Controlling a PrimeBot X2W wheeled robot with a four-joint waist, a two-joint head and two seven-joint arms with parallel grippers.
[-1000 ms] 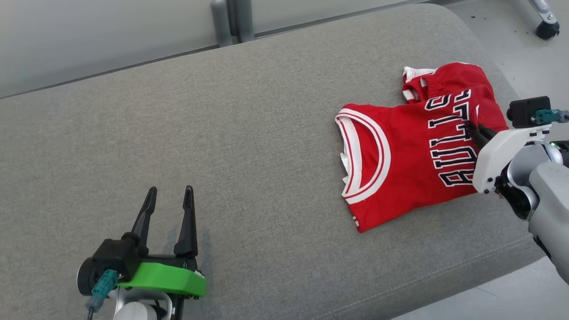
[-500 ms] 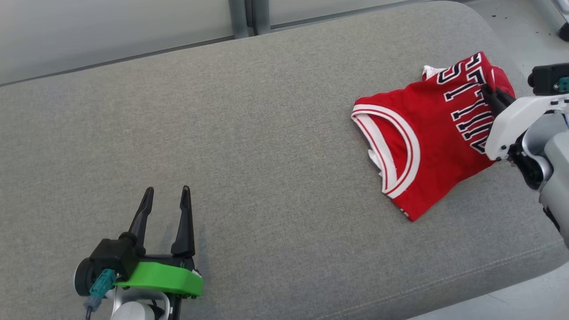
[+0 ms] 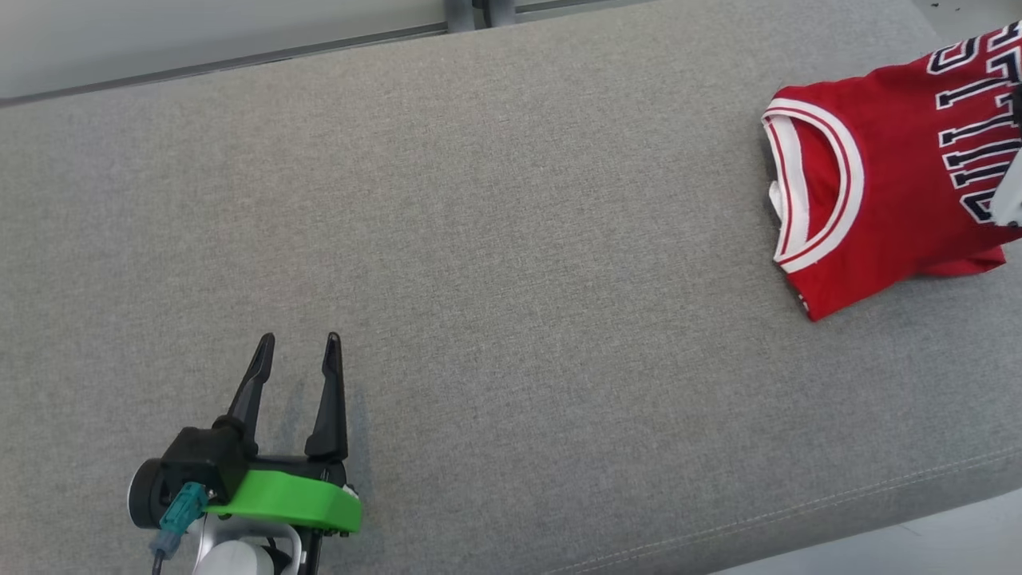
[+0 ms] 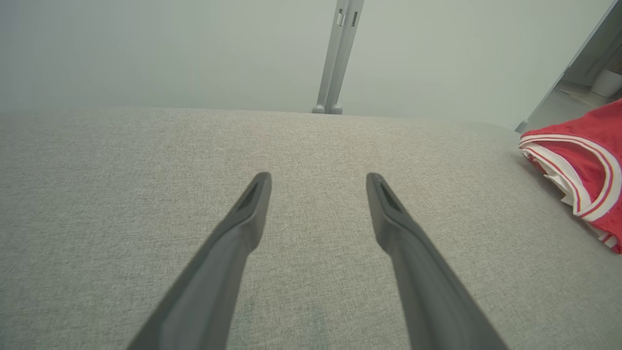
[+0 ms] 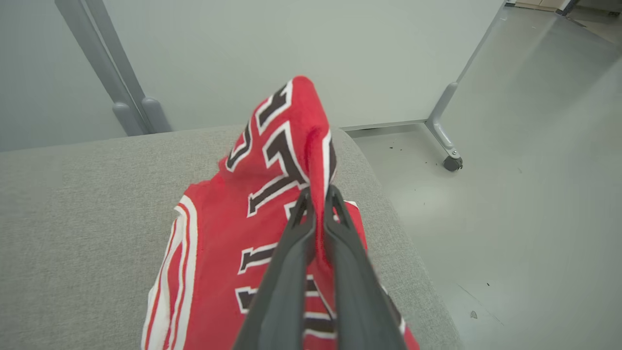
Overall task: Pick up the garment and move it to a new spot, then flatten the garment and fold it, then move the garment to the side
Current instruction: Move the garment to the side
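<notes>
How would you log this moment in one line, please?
step: move aside | right gripper: shut on red jersey, fold raised | left gripper: open, empty, above grey cushion

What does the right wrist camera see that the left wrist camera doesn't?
From the right wrist camera: the right gripper shut on a raised fold of the red jersey, the jersey's black letters, and the floor with a caster wheel on it.
From the left wrist camera: the left gripper, open and holding nothing, over the grey cushion.
Both: the jersey, the cushion, and a grey post against the pale wall.
</notes>
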